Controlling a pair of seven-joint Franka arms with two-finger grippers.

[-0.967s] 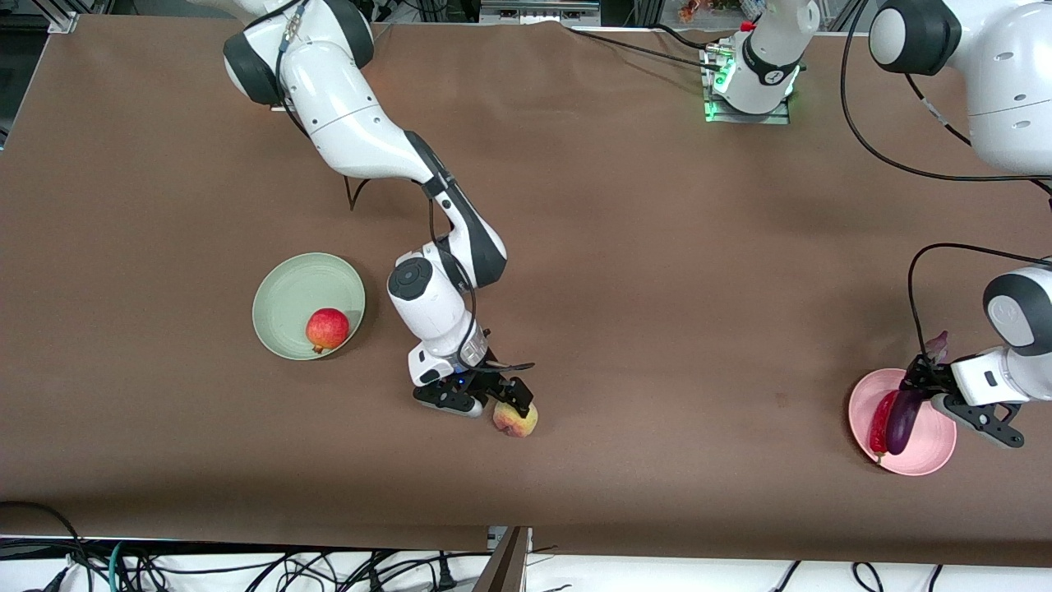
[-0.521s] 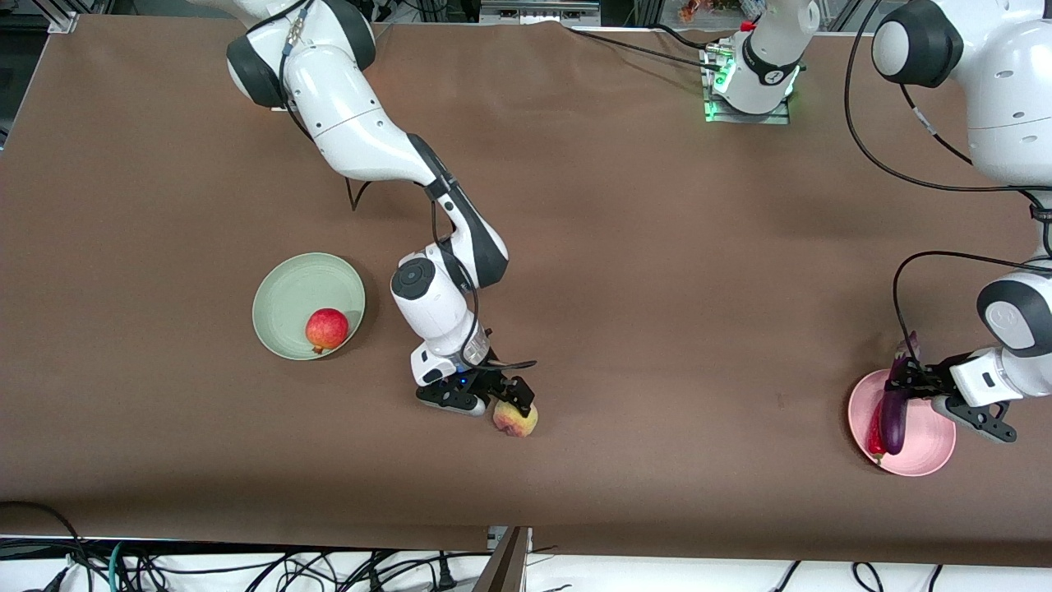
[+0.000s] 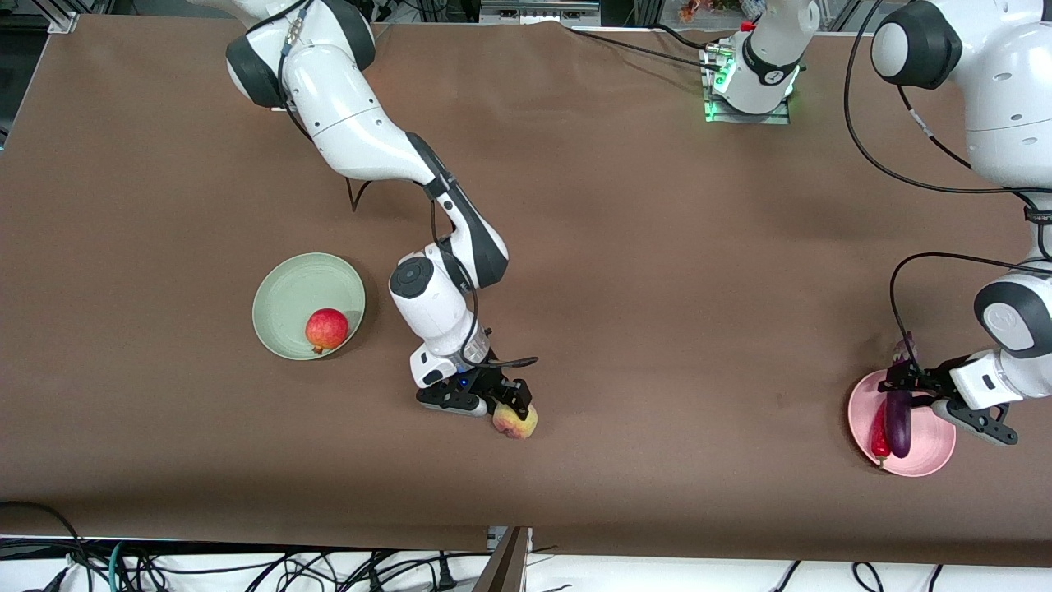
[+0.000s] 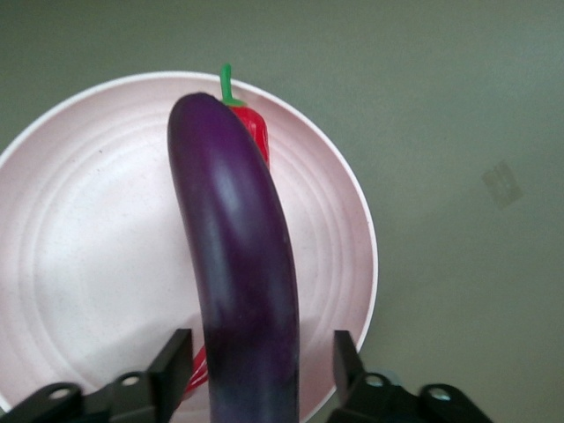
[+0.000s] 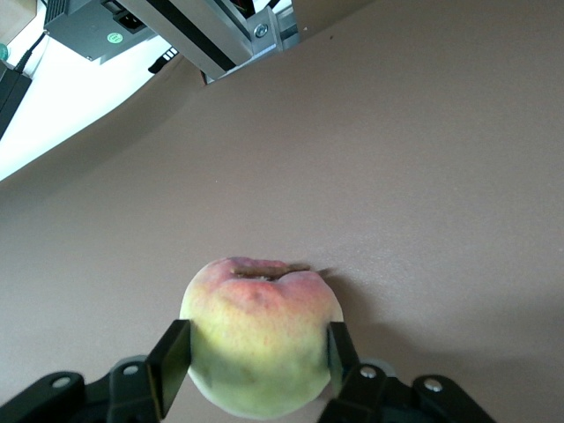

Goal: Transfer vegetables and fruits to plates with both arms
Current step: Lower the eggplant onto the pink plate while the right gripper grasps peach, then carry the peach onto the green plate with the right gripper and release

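Eggplant (image 4: 238,264): lies in the pink plate (image 3: 933,456), stem end between the left claw's (image 3: 904,386) fingers, long axis running from the claw out across the plate toward the rim.
Left claw: low over the pink plate's rim; fingers stand apart with a gap on each side of the eggplant, so I judge it let go, not gripped.
Why so: laid lengthwise, most of the long body sits inside the rim with only the stem end hanging over.
Chili pepper (image 4: 253,128): just beside the eggplant in the same plate, half hidden under it, green stem pointing away from the left claw.
Peach (image 5: 260,339): rests on the bench (image 3: 657,271) between the right claw's (image 3: 514,400) fingers, dimpled stem end turned away from the claw.
Right claw: down at bench level, fingers against both flanks of the peach; whether it is clamped yet I cannot tell.
Why so: a grip across the widest part seems meant to stop the round fruit rolling.
Pomegranate (image 3: 326,330): already in the green plate (image 3: 288,288), well away from the right claw, toward the right arm's end.
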